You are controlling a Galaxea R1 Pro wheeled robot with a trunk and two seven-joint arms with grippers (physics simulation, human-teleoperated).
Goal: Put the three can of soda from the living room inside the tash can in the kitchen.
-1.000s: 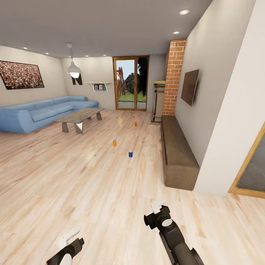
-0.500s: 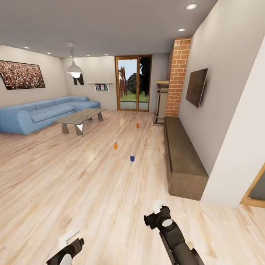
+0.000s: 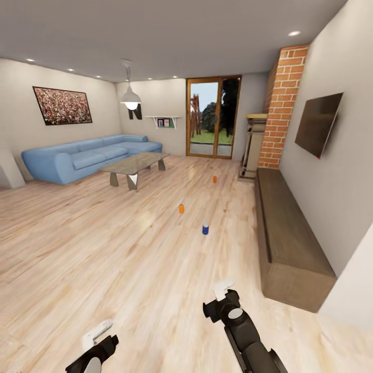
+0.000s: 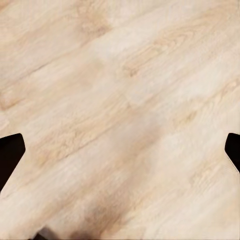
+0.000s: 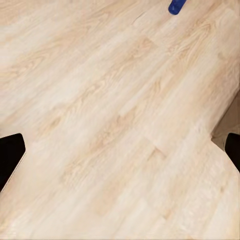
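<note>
The right gripper (image 3: 224,288) hangs low over the light wood floor (image 3: 103,248) with its two dark fingers spread wide, and there is nothing between them; in the right wrist view the finger tips sit at both edges with only bare planks in the gap. The left gripper (image 3: 98,331) is also spread apart and empty, and it also looks down on bare planks. The three cans stand upright on the floor, well ahead of the robot: the blue can (image 3: 205,229) is the nearest, one orange can (image 3: 181,208) is a little behind it and to the left, and the second orange can (image 3: 214,179) is further back, toward the glass door (image 3: 212,118). All three stand apart from each other, between the coffee table (image 3: 133,165) and the long low dark-wood cabinet (image 3: 290,243). I judge that such a can is light and stiff, with a smooth round wall which can slip, and that it is easy to tip over because it is narrow and tall. The best hold is probably across the middle of the body, with the fingers on two opposite sides. At this distance the cans are very small, so the tops and any print cannot be made out. In the right wrist view the blue can (image 5: 175,6) is cut off by the border. The trash can and the kitchen are not reached yet, I think
</note>
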